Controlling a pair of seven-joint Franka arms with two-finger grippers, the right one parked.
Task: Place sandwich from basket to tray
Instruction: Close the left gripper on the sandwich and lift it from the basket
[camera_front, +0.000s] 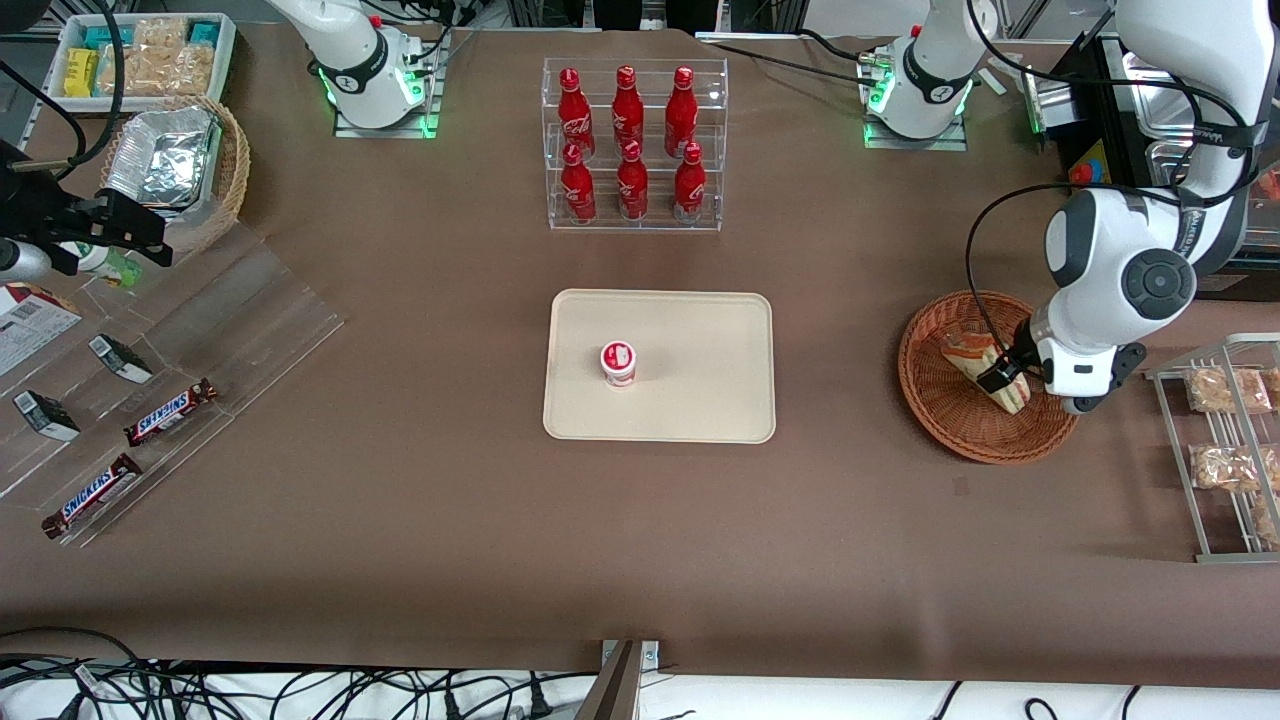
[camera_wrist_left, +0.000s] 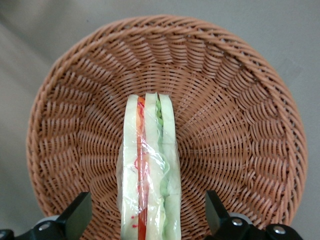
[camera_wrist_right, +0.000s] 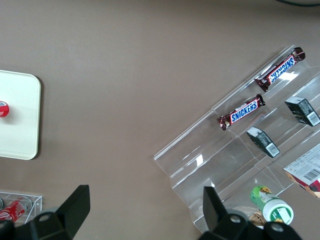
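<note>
The sandwich (camera_front: 972, 354), a wrapped wedge with pale bread and green and orange filling, stands on edge in the reddish-brown wicker basket (camera_front: 935, 405) toward the working arm's end of the table. My left gripper (camera_front: 1005, 378) is over the basket, open, with one finger on each side of the sandwich and a gap at both. In the left wrist view the sandwich (camera_wrist_left: 147, 165) lies between the dark fingers (camera_wrist_left: 77, 215) over the basket (camera_wrist_left: 240, 115). The cream tray (camera_front: 700, 330) lies mid-table and also shows in the right wrist view (camera_wrist_right: 17, 115).
A small red-and-white cup (camera_front: 619, 363) stands on the tray. A clear rack of red bottles (camera_front: 633, 145) stands farther from the camera than the tray. A wire rack with bagged snacks (camera_front: 1225, 440) lies beside the basket. Acrylic shelves with Snickers bars (camera_front: 170, 412) lie toward the parked arm's end.
</note>
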